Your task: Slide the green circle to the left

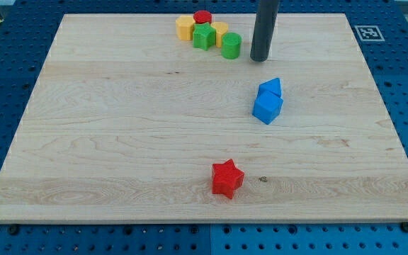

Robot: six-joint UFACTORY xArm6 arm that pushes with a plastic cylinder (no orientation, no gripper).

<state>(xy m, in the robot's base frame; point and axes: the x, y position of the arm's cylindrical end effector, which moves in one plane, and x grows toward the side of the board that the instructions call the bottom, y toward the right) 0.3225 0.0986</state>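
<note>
The green circle (231, 45), a short green cylinder, stands near the view's top centre at the right end of a cluster of blocks. My tip (260, 59) rests on the board just to the right of it, with a small gap between them. The dark rod rises from there out of the view's top. Left of the green circle are a second green block (204, 37), a yellow block (219, 30), another yellow block (185, 27) and a red circle (202, 17).
Two blue blocks (268, 100) sit touching each other right of centre, below my tip. A red star (227, 178) lies near the view's bottom centre. The wooden board (119, 127) rests on a blue pegboard; a marker tag (369, 32) is at the top right.
</note>
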